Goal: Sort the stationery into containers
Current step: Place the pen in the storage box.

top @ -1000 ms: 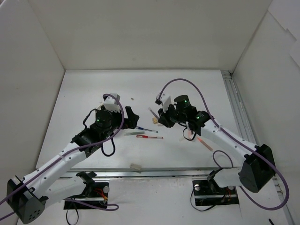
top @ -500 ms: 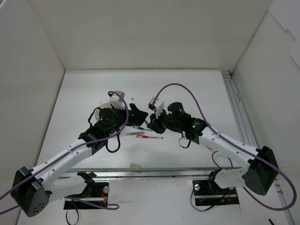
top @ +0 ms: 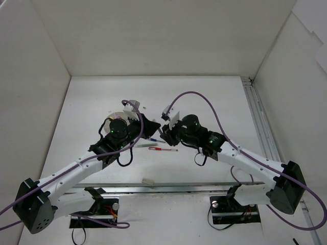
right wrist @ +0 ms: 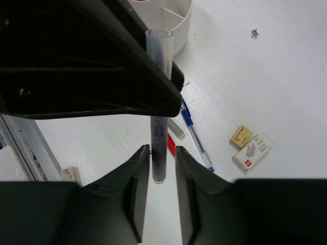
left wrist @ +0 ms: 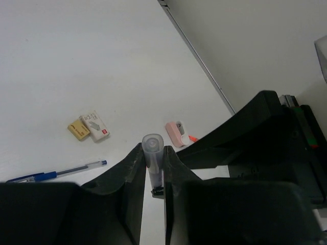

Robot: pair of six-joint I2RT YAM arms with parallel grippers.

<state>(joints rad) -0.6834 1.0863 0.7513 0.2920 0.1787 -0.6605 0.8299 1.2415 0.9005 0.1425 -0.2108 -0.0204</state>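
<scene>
Translucent plastic, faintly violet inside: the pen (left wrist: 152, 150) is sitting between the fingers of the left gripper (left wrist: 153, 176), which is clamping it snugly on both sides. A second ago the two grippers were a little apart above the table (top: 204, 97). Now the right arm is reaching leftward so the tips are almost meeting, and it is covering the pink and orange markers that were showing beside it then.

The right gripper (right wrist: 162, 166) is flanking the same pen's far end. Its fingers are standing a little wider than the barrel, with a sliver of gap on one side.

The white cup (right wrist: 179, 25) is showing a divider in the right wrist view, but its contents are staying mostly out of sight. From above, the left arm is hiding most of it.

Only the left wrist view is catching a pink marker (left wrist: 175, 133). Both wrist views are showing the blue pen (right wrist: 196, 138) and a cream eraser (right wrist: 240, 137) touching a labelled white eraser (right wrist: 252, 152). The red pen (top: 163, 149) is lying just beneath the grippers.
</scene>
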